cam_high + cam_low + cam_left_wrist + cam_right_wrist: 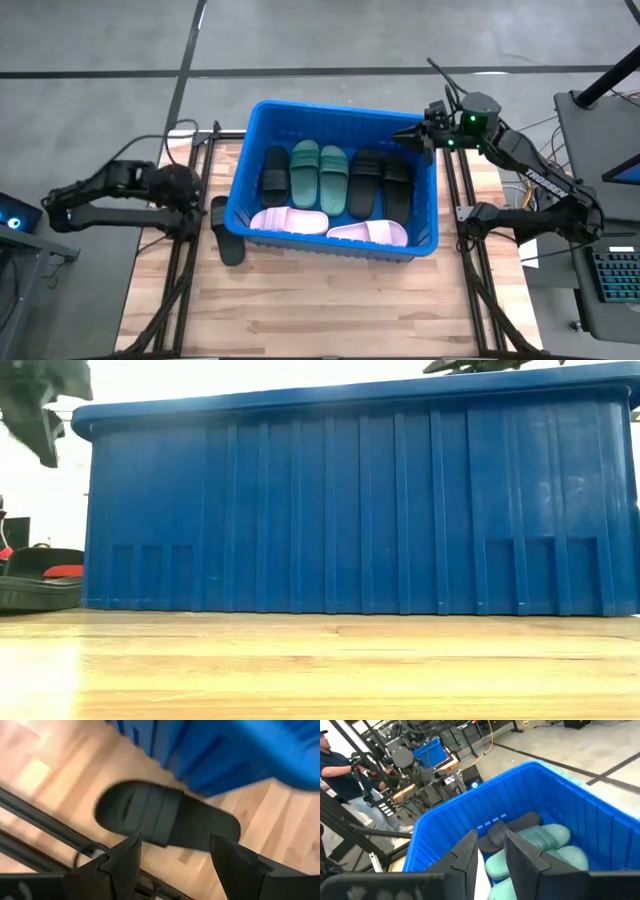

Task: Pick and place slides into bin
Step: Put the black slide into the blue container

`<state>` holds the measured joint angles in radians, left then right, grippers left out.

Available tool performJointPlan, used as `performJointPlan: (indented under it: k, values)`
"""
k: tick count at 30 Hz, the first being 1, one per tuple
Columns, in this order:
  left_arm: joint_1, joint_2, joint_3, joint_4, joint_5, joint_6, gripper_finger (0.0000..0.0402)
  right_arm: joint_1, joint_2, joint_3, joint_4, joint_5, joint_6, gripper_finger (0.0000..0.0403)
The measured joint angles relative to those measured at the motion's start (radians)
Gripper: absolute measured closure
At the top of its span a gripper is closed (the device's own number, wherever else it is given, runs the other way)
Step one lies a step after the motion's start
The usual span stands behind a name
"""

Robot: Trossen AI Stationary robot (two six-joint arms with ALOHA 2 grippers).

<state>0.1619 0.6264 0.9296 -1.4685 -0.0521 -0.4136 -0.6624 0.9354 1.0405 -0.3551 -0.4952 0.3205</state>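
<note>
Seven slides (330, 190) are seen lying inside the blue bin (245, 165); the last black slide (226, 232) is left on the table just beside the bin's left wall. The left gripper (175, 851) is held partly open above that slide, with nothing grasped. The right gripper (492, 851) is poised over the bin's far right rim, narrowly parted and empty. A grasp could be spoiled if the slide is pinched against the bin wall or the foam is squeezed out sideways.
</note>
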Motion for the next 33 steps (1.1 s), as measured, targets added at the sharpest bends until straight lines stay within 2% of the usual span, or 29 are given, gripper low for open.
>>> performJointPlan:
  k: [9, 12, 18, 23, 27, 30, 33]
  values:
    - [0.0, -0.193, -0.162, 0.159, 0.035, -0.155, 0.0182, -0.001, -0.012, -0.019, 0.0, 0.01, 0.004, 0.0321]
    - [0.0, -0.21, -0.159, 0.176, 0.06, -0.156, 0.0182, -0.001, -0.012, -0.02, 0.002, 0.029, -0.005, 0.0323]
    - [0.0, -0.132, -0.161, 0.172, 0.125, -0.102, 0.0183, -0.001, -0.012, -0.024, 0.002, 0.055, -0.027, 0.0324]
    - [-0.012, -0.004, -0.133, 0.309, 0.235, -0.047, 0.0183, -0.001, -0.012, -0.024, 0.002, 0.055, -0.026, 0.0321]
    - [-0.081, 0.111, -0.074, 0.299, 0.162, 0.041, 0.0183, -0.001, -0.012, -0.024, 0.002, 0.055, -0.025, 0.0326]
    - [-0.133, 0.138, -0.057, 0.222, 0.032, 0.068, 0.0183, -0.001, -0.012, -0.024, 0.002, 0.055, -0.026, 0.033]
    - [-0.18, 0.143, -0.058, 0.23, -0.025, 0.041, 0.0183, -0.001, -0.012, -0.024, 0.002, 0.055, -0.036, 0.0333]
